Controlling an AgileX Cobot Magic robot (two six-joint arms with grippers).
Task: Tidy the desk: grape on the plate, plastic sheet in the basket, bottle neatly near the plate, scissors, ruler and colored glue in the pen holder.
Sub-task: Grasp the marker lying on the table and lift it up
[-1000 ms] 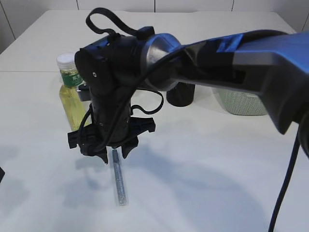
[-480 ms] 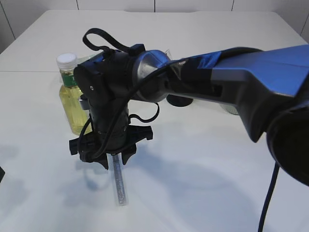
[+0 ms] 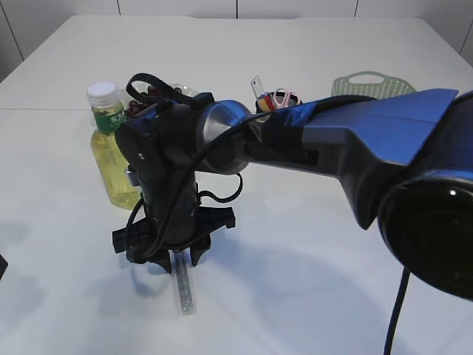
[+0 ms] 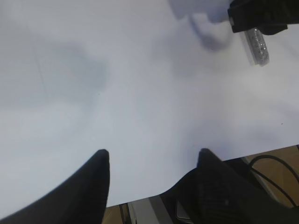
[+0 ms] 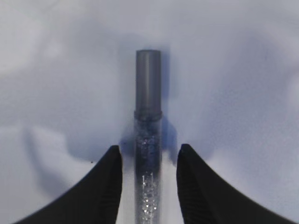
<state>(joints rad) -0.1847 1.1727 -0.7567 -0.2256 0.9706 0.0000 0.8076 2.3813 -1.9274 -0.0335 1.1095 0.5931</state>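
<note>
Right gripper [image 3: 177,255] is lowered to the white table [image 3: 310,244] over the glitter glue tube [image 5: 148,154], its two dark fingers [image 5: 105,186] spread apart with the tube lying in the gap between them. In the right wrist view a sliver of table is seen on each side of the tube, so nothing is clamped; the tube lies flat, its grey cap pointing away from the camera. In the exterior view the near end of the tube [image 3: 182,292] is seen sticking out toward the camera from under the gripper.

Left gripper [image 4: 152,161] is held above bare table near the front edge, its jaws standing wide apart with nothing between them; the tube's end [image 4: 258,45] and part of the right gripper are seen at the upper right of its view, well apart from it.

A bottle [image 3: 111,144] of yellowish liquid with a white cap stands upright just behind and to the left of the right arm. Behind the arm, what appears to be the grape [image 3: 140,103] on a plate is partly hidden. Farther right, a pen holder [image 3: 275,102] with scissors handles and a ruler in it is glimpsed, and the pale green basket [image 3: 369,83] stands beyond it.
</note>
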